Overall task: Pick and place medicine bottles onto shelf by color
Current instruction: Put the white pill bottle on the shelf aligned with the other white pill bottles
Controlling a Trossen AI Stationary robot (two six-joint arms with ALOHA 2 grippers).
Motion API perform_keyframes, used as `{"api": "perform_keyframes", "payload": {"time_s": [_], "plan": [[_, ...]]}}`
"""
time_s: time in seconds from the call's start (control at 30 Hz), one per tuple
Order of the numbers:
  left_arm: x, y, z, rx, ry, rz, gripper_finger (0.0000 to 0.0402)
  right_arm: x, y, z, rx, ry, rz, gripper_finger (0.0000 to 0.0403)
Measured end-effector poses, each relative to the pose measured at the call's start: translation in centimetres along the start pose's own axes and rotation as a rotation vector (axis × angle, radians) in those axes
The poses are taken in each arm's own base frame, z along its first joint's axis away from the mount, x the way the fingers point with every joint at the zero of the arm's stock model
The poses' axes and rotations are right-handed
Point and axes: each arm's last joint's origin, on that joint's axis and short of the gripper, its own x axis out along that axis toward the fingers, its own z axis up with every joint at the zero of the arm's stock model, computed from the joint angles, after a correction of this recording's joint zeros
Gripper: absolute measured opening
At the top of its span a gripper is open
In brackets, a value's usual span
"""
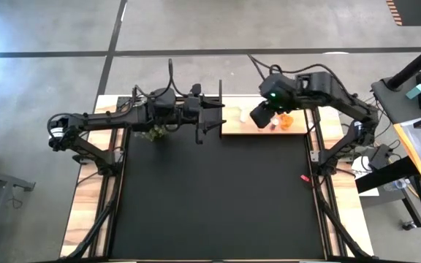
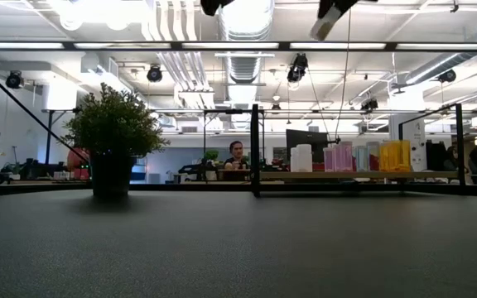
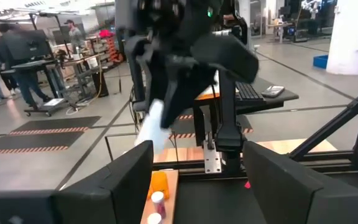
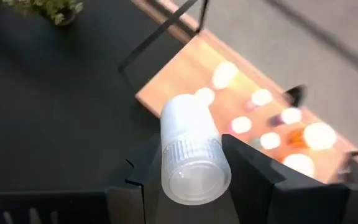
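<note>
My right gripper (image 1: 263,111) is shut on a white medicine bottle (image 4: 190,155), held high over the wooden shelf (image 1: 234,130) at the table's far edge. It shows at the top of the low view (image 2: 330,15). On the shelf stand white (image 2: 302,157), pink (image 2: 338,156) and orange (image 2: 394,156) bottles. My left gripper (image 1: 210,117) hangs open and empty just left of the shelf's left end, above the table. In its wrist view (image 3: 197,186) it faces the right arm and the white bottle (image 3: 150,127). My right gripper pinches the white bottle between its two fingers at the ribbed capped end (image 4: 194,152). The bottle lies along the fingers, cap toward the wrist, body sticking out past the fingertips (image 4: 244,162). It is lifted clear, slanting down over the shelf.
A potted green plant (image 1: 152,133) stands at the far left of the black mat, under my left arm. A small red speck (image 1: 305,177) lies near the mat's right edge. Black upright posts (image 2: 255,149) rise from the shelf frame. People show in the room beyond.
</note>
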Motion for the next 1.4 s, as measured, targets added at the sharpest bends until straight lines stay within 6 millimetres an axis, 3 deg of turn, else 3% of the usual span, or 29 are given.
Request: {"api": "perform_keyframes", "payload": {"time_s": [0.1, 0.47, 0.77, 1.03, 1.4], "plan": [[0.0, 0.0, 0.2, 0.000, -0.006, 0.003, 0.0233, 1.9, 0.1, 0.5, 0.008, 0.058, 0.025, 0.0137], [-1.1, 0.1, 1.2, -0.071, -0.036, 0.012, 0.0233, 12.0, -0.5, 1.0, -0.155, 0.401, 0.000, 0.0137], [-3.5, 0.1, 3.4, -0.066, -0.108, 0.031, 0.0233, 18.2, -1.2, 0.8, -0.192, 0.524, -0.042, 0.0137], [-4.9, 0.1, 4.3, -0.062, -0.135, 0.033, 0.0233, 20.2, -1.5, 1.0, -0.130, 0.537, -0.056, 0.0137], [-4.9, 0.0, 3.3, -0.074, -0.032, 0.023, 0.0233, 22.0, -2.5, 0.8, 0.099, 0.506, -0.013, 0.0137]]}}
